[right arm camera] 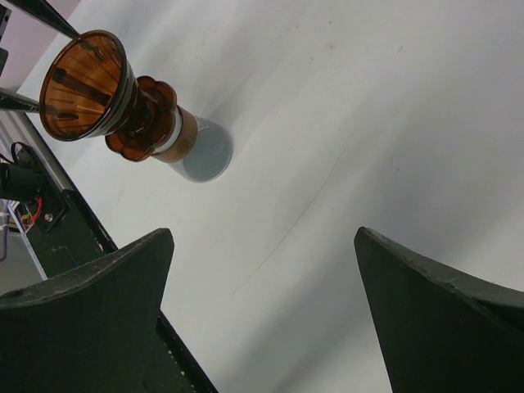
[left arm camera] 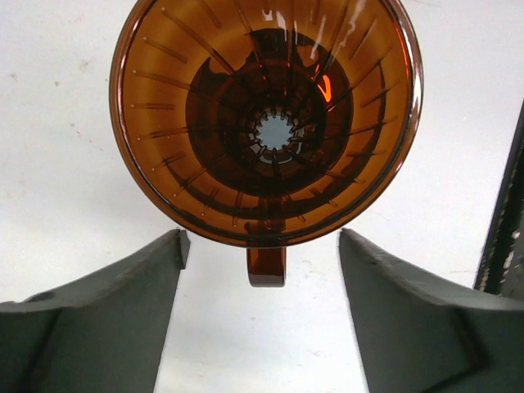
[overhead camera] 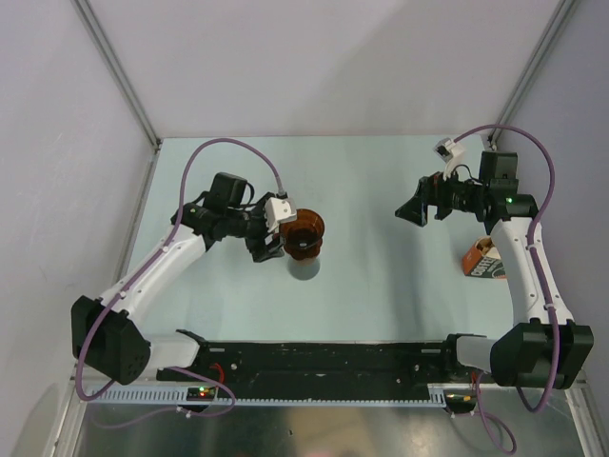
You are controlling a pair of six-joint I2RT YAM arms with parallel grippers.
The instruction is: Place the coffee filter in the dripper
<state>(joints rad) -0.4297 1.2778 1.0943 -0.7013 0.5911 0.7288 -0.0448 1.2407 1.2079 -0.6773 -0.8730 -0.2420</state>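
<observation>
**Left gripper (left arm camera: 262, 239) open at the handle of the dark reddish-brown translucent plastic funnel dripper (overhead camera: 304, 229)**

From my remote station I read the left wrist view as follows. Both dark fingers stand well apart, one to either side of the dripper's small side handle (left arm camera: 267, 266). The handle points back toward the camera and sits in the gap between them. Neither finger touches it, and nothing is held.

The dripper is upright, its round ribbed rim facing up and its drain hole visible at the centre. It rests on top of a grey glass beaker with a brown collar (right arm camera: 203, 154). The beaker stands on the pale table (overhead camera: 381, 286), left of centre in the top view.

The right gripper (right arm camera: 264, 236) hangs over the right half of the table, well apart from the dripper. I see its jaws spread wide with only bare tabletop between them, so it holds nothing.

An orange-brown printed box (overhead camera: 482, 259) lies near the table's right edge, just beside the right arm and partly hidden by it.
</observation>
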